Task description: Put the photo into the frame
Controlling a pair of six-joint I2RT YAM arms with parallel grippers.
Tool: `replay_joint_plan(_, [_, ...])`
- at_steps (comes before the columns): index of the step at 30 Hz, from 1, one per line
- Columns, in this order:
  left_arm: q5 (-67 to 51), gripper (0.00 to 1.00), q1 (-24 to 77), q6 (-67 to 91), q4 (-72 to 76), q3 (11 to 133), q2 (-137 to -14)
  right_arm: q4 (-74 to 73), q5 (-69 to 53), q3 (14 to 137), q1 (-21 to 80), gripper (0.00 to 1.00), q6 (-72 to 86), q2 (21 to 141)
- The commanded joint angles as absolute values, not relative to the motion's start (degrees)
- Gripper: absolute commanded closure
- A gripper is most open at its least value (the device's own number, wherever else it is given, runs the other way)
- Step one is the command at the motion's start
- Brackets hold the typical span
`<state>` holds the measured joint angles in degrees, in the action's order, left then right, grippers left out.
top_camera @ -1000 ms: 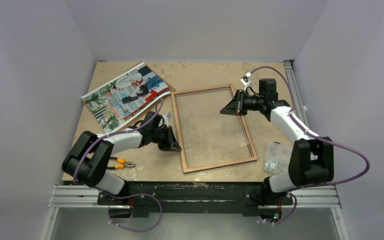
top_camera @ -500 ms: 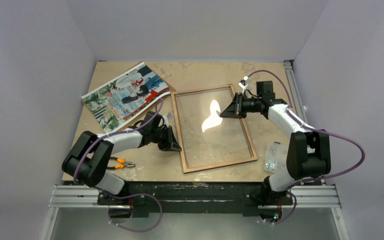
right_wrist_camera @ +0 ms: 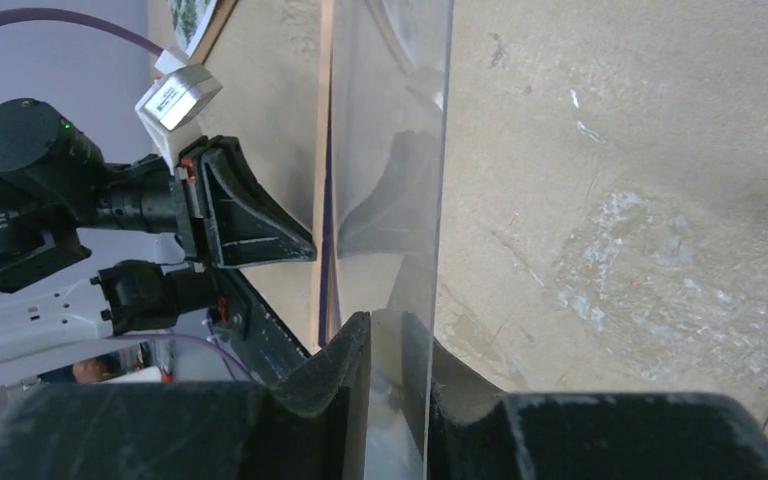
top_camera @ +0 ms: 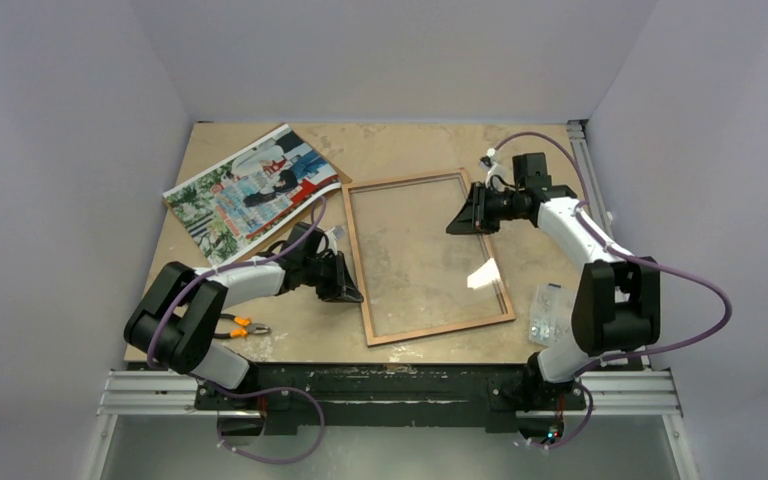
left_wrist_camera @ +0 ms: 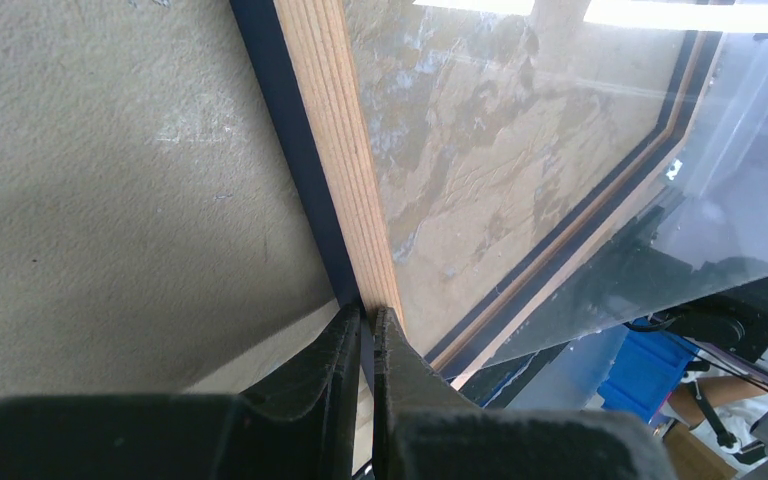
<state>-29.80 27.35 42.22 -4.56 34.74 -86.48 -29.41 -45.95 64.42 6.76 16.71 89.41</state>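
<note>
The frame (top_camera: 440,328) lies back-up at centre, with bare table (top_camera: 410,145) above it. The photo (top_camera: 250,190) sits upper left, its corner just beside the frame's. The left gripper (left_wrist_camera: 368,315), arm low, pinches the left rail. The right gripper (right_wrist_camera: 400,330), reaching leftward, clamps the clear pane (right_wrist_camera: 390,150) at its edge.

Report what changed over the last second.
The right gripper barely shifted at the far right rail of the frame, while its arm's elbow drew left. A glare appeared on the pane, then slid to its near right corner, so the pane held in those fingers seems to be tilting. The left gripper, clamped on the left rail, the photo and pliers stayed put.
</note>
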Motion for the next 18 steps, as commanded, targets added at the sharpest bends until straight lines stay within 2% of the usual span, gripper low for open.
replay_joint_plan(1, [-20.92, 1.00, 28.47, 37.71, -10.56, 31.47, -90.85, -30.35, -45.18, 65.55, 8.15, 0.81, 15.14, 91.25])
replay_joint_plan(10, [-21.04, 1.00, 28.47, 37.78, -10.29, 31.42, -90.96, -29.60, -42.48, 62.68, 8.22, 0.71, 15.00, 91.84])
replay_joint_plan(18, [-21.02, 1.00, 28.48, 37.79, -10.29, 31.42, -90.89, -32.10, -38.40, 63.94, 8.22, 0.70, 14.02, 91.66])
